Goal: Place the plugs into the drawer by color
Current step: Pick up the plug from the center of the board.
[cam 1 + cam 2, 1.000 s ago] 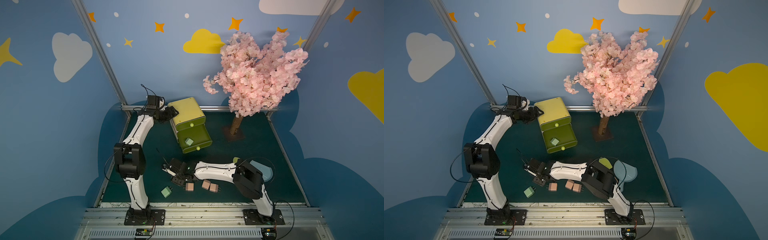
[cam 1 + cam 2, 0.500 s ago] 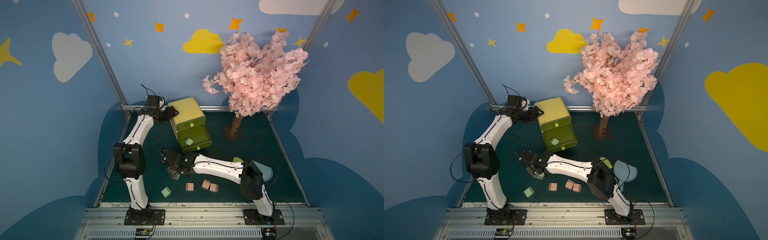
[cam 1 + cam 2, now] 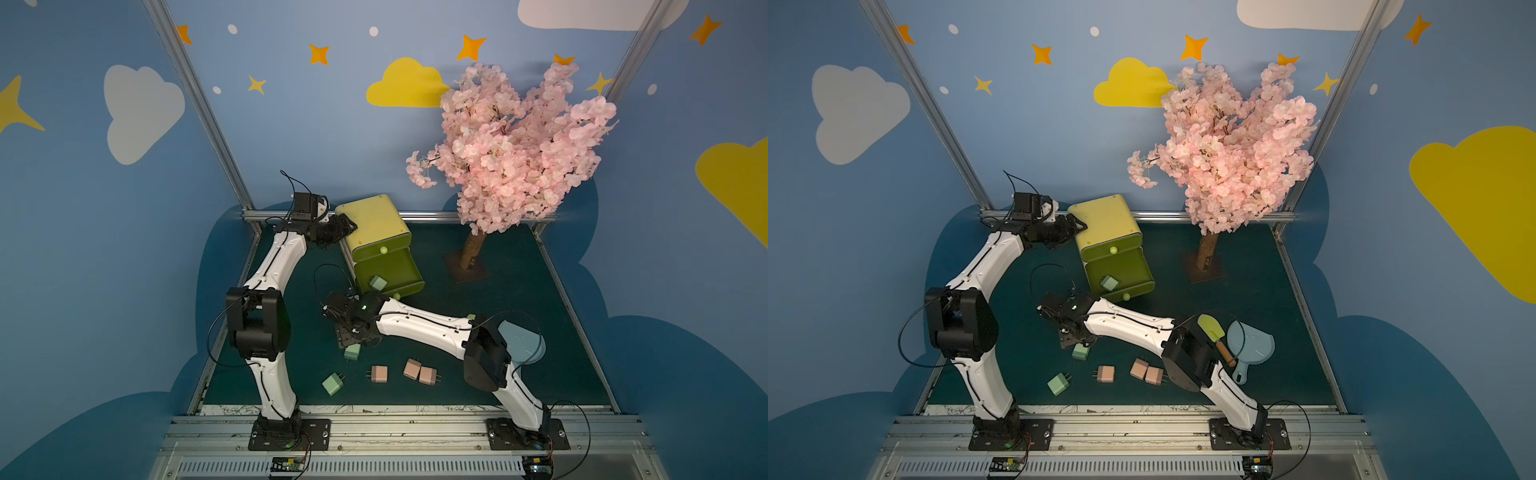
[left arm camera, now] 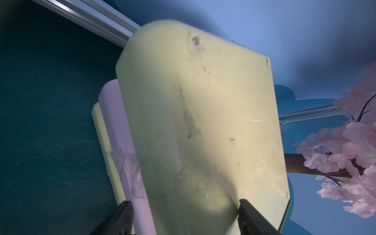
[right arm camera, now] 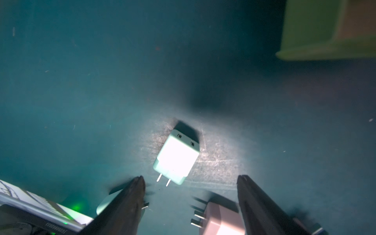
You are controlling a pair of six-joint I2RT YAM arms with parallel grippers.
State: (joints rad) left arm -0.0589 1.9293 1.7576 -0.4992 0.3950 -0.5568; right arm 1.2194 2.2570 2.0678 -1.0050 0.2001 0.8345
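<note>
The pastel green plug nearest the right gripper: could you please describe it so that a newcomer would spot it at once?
Find the yellow-green plastic chest of drawers at the back of the dark green mat, then the open right gripper in front of it. The pastel green cube-shaped plug lies right by it; the other loose green plug lies farther forward.

Yellow-green drawer (image 3: 376, 226) at rear of mat (image 3: 498, 299): top compartment shut, the one below pulled out (pale knob forward), holding one green plug (image 3: 377, 283). Loose on mat: second green plug (image 3: 352, 352), prongs frontward; third green plug (image 3: 333, 383) nearer front edge; pink plug (image 3: 379, 373) alone; two more pink plugs (image 3: 412, 369) touching.
</note>
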